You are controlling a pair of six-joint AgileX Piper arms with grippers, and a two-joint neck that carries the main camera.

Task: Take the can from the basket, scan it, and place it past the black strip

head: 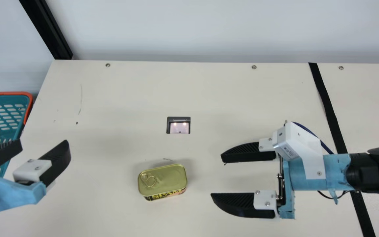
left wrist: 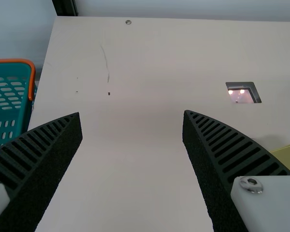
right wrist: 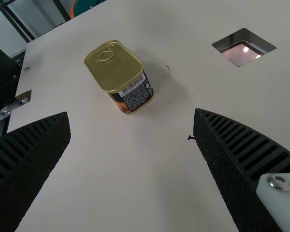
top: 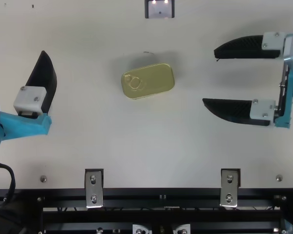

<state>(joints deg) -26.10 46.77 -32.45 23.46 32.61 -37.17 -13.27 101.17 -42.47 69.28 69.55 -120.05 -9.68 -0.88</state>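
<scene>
The surface (head: 117, 98) is cream and flat, and it has a straight far edge. Along this edge some screws (head: 254, 67) are set. Behind it there is a pale, smooth wall (head: 192, 26), and a black post (head: 48, 29) comes down to the far left corner. At the left side, just beside the surface, there is a teal basket (head: 12, 93) with an orange rim and many holes. The glass scanner (head: 178, 127) is set into the surface, and two small lights shine in it. The black strip (head: 328, 108) runs from the far edge toward the near side, and it passes under the right arm. On the left part of the surface I see a thin scratch (head: 81, 98) and a small dark speck (head: 76, 123). In the top view, two metal brackets (top: 93, 188) (top: 229, 188) sit at the near edge, by a dark rail (top: 161, 197).

The gold can (head: 161, 179) lies on the surface, nearer than the scanner, with its ring-pull lid up. It is between the two arms and touches neither. The left end effector (head: 43, 144) is spread wide, with nothing between its fingers. The right end effector (head: 217, 175) is also spread, pointing toward the can, and it holds nothing.
</scene>
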